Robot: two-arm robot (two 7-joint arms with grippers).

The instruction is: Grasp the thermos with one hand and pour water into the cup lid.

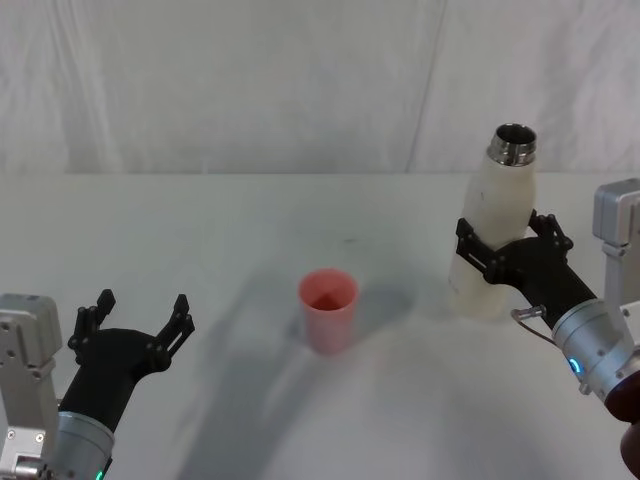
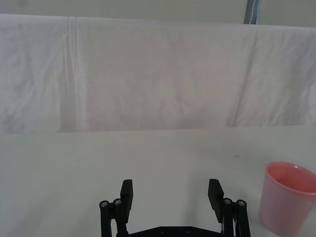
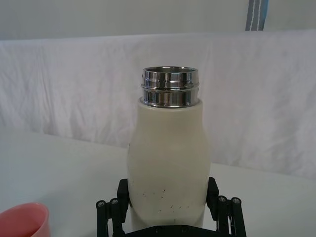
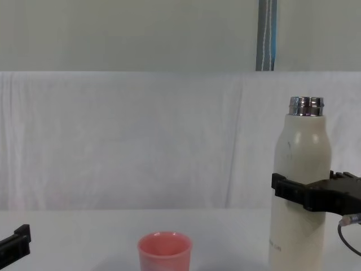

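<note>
The setting was a staged test bench, lab-like: a table (image 1: 250,230) draped in white cloth, a white cloth backdrop (image 4: 141,135), and a plain wall (image 4: 124,34) behind.

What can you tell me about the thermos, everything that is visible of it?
The thermos is a tall cream-white bottle with rounded shoulders, small dark specks and a shiny steel threaded neck, open at the top. It stands upright on the white table, on the robot's right side, apart from the pink cup lid. The right claw is shut around its middle.
</note>
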